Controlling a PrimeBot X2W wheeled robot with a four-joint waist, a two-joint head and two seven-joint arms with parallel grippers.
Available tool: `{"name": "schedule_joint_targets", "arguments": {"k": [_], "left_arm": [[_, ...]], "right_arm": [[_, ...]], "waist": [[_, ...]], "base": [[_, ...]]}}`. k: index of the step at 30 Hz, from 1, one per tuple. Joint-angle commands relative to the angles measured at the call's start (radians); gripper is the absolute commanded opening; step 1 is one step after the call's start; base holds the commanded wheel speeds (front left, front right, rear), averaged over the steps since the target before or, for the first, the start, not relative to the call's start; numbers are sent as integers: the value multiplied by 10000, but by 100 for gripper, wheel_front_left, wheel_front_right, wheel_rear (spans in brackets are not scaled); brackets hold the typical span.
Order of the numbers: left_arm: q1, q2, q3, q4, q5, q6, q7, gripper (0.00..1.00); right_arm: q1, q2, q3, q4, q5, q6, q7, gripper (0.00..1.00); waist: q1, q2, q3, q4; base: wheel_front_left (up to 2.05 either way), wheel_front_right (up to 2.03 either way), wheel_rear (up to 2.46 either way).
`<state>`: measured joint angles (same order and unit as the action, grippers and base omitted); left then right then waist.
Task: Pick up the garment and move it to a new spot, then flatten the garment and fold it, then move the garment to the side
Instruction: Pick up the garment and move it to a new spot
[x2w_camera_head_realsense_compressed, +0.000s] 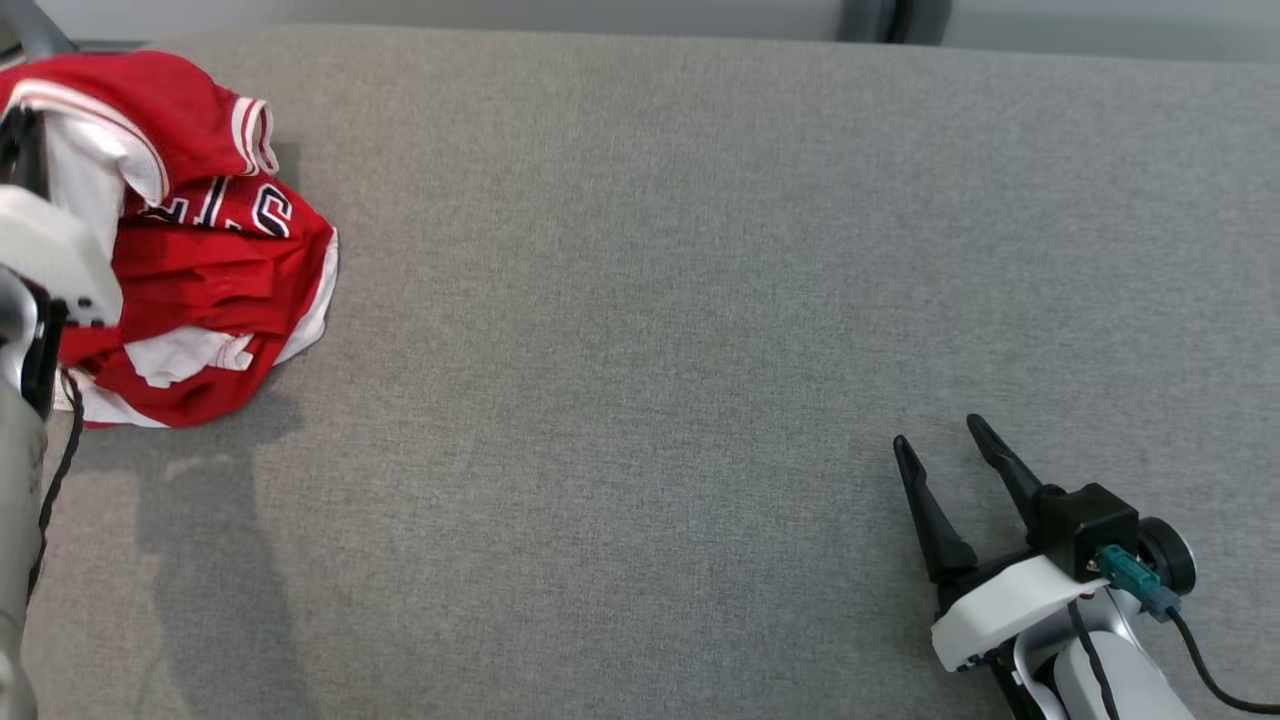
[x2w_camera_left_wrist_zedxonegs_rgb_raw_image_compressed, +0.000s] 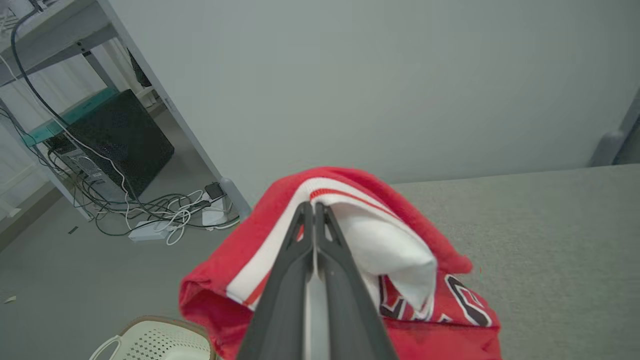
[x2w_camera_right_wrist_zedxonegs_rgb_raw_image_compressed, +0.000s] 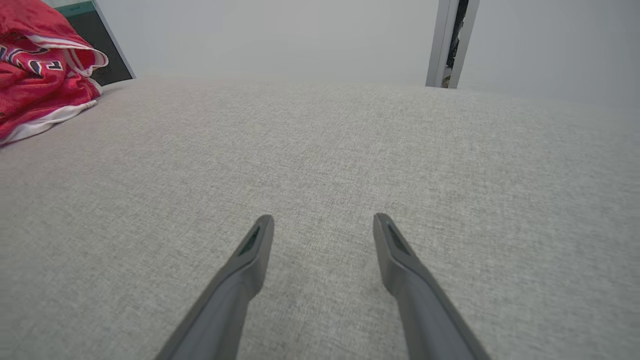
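Now the red and white garment (x2w_camera_head_realsense_compressed: 215, 300) is bunched up at the far left of the grey fabric surface (x2w_camera_head_realsense_compressed: 640, 300). The left hand (x2w_camera_left_wrist_zedxonegs_rgb_raw_image_compressed: 314, 206) is closed on its striped edge. The right hand (x2w_camera_head_realsense_compressed: 935, 432) is at the near right, well apart, with fingers spread wide and holding nothing.

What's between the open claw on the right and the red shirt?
Nothing. The head view shows bare grey surface all the way from the right gripper to the red garment.

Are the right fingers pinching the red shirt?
No, the right fingers stand apart over the grey surface, away from the red shirt.
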<state>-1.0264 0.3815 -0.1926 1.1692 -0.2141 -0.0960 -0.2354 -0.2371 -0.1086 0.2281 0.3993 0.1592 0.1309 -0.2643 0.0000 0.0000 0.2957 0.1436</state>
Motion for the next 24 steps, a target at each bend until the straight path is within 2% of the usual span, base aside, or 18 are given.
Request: {"name": "schedule_joint_targets", "arguments": {"k": [1,4,10,17,19,24], "left_arm": [[-242,-53,-108,-170,79,-58,-106,0],[-511,-227,-374,-597,162,-189,-230,0],[-589,-1161,-781,-1367,-256,-332,-299,0],[245,-2535,-1729,-2628,-1137,-341,-288,0],[392,-2682,-1850,-2825,-1297,-342,-289,0],[1121,-3202,-2883,-3614,-2069,-345,-290,0]], "right_arm": [[114,-1,-80,29,77,-3,-3,100],[268,154,-127,91,143,-3,-3,100],[584,322,-226,150,238,-3,-3,100],[964,485,-473,164,351,-3,-3,100],[1025,500,-469,184,357,-3,-3,100],[1222,530,-545,210,368,-3,-3,100]], "waist": [[0,0,-316,-98],[0,0,-678,-248],[0,0,-1314,-722],[0,0,-1816,-1505],[0,0,-1875,-1626],[0,0,-1987,-2128]], "base": [[0,0,0],[0,0,0],[0,0,0],[0,0,0],[0,0,0],[0,0,0]]}}
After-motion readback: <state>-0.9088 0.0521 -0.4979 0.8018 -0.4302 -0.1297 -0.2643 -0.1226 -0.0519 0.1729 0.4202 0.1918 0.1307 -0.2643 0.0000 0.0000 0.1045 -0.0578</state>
